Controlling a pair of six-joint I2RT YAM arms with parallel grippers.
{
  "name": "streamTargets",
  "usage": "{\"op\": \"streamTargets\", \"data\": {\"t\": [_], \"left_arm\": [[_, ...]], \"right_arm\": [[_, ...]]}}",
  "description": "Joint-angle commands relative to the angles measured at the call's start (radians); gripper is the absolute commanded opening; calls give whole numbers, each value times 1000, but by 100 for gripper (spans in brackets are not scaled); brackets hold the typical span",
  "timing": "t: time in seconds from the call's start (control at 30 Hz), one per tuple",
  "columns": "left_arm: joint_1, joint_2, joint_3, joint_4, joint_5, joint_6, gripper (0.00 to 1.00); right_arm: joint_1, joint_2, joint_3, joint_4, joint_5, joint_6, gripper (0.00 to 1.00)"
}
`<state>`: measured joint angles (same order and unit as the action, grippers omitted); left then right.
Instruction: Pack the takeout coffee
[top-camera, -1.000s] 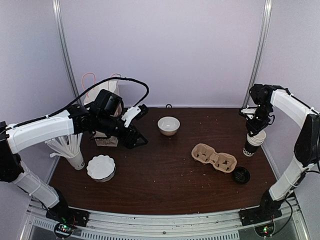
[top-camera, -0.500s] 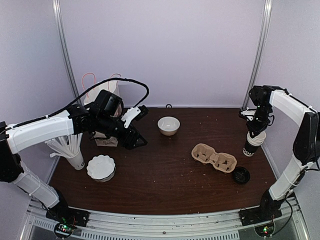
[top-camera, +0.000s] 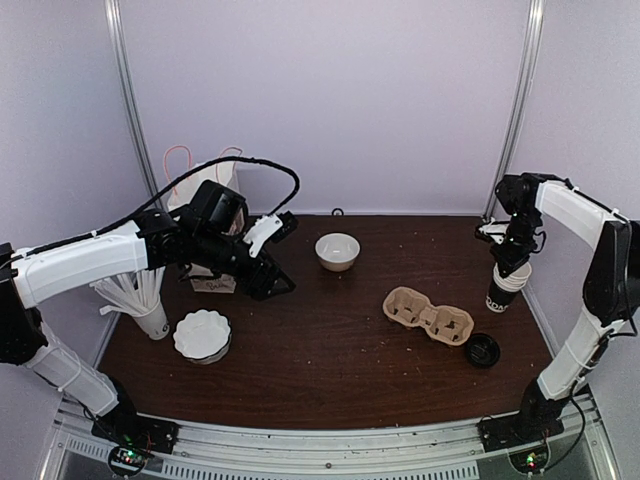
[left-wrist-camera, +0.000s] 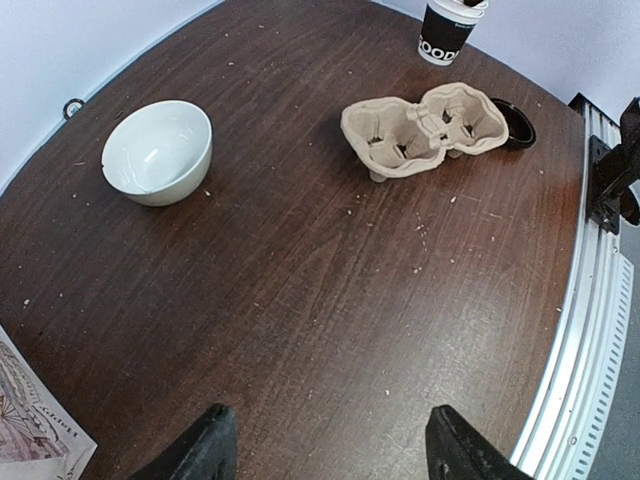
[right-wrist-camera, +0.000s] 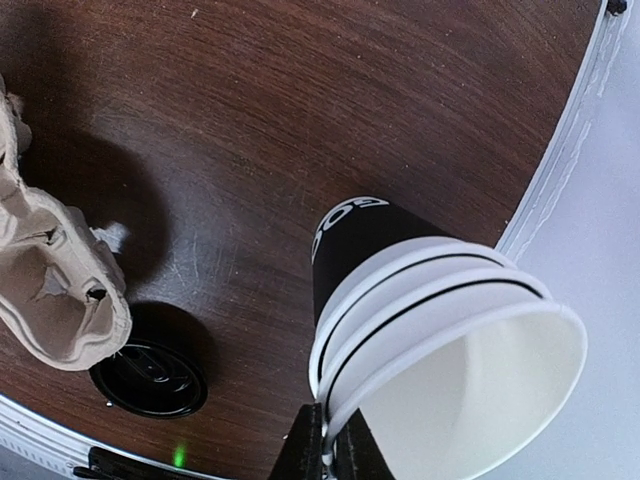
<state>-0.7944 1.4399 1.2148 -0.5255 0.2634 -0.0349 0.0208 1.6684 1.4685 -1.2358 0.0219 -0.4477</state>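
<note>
Now tighter — right jaws on cup (right-wrist-camera: 470, 390)

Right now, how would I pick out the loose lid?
Look at the right half of the table, at the brown cup carrier. The lid lies flat beside the carrier's near right end. It is the only round, black disc; the cup stack behind it stands tall with white rims.

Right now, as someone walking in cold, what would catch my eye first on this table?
Probably the right gripper at the table's right edge, pinching the white rim of a stack of black cups. Next comes the brown cup carrier, lying right of centre with a loose black lid beside it. The left gripper hangs open over the left half, near a white bowl.
</note>
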Motion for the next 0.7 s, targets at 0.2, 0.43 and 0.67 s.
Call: {"op": "streamTargets", "data": {"t": [0.2, 0.43, 0.67], "left_arm": [[-9, -9, -8, 12, -9, 15, 68], [-11, -5, -1, 3, 3, 13, 68], [-18, -3, 1, -4, -3, 15, 68]], "right_arm": [[-35, -82, 77, -61, 37, -30, 0], [-39, -81, 52, -42, -6, -40, 0], [-101, -23, 149, -106, -95, -20, 0]]}}
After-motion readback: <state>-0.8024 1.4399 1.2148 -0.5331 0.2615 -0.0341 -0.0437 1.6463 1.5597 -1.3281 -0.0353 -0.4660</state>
